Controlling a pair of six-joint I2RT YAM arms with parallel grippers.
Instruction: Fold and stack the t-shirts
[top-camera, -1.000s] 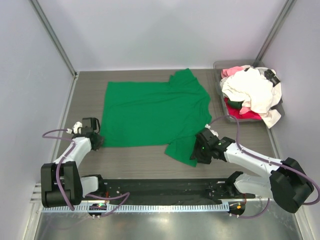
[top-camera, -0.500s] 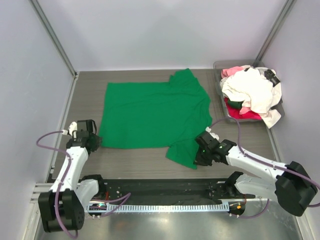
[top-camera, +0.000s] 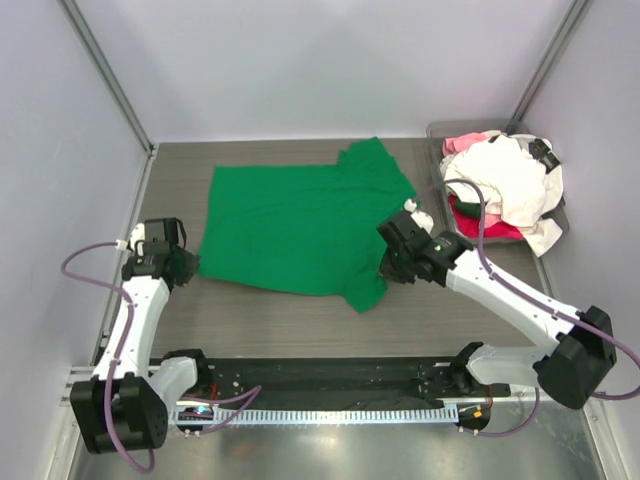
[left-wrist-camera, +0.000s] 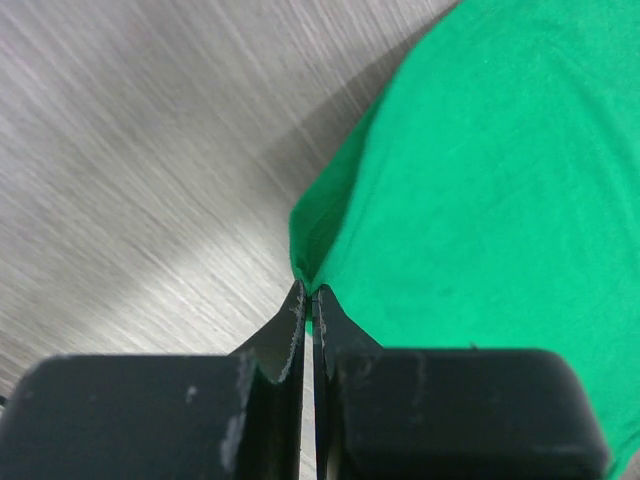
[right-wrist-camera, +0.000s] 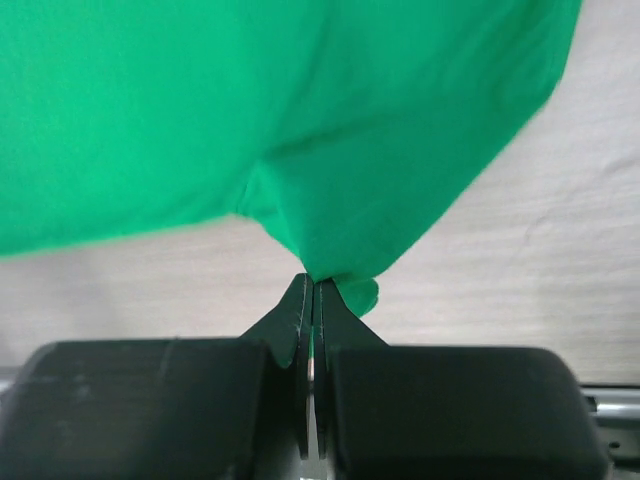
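Note:
The large bright green t-shirt (top-camera: 300, 222) lies spread on the table, its near edge lifted at both lower corners. My left gripper (top-camera: 190, 264) is shut on the shirt's near left corner (left-wrist-camera: 310, 270). My right gripper (top-camera: 388, 262) is shut on the near right part and holds it above the table, with cloth hanging below (right-wrist-camera: 400, 150). White, pink and red shirts (top-camera: 505, 185) are piled in the bin at the back right.
The clear plastic bin (top-camera: 450, 232) stands at the right edge of the table. A black rail (top-camera: 320, 380) runs along the near edge between the arm bases. Grey walls close the left, back and right sides.
Both grippers have risen and moved away from the near edge, carrying the shirt's near corners with them. The right one moved furthest, lifting the sleeve part off the table.

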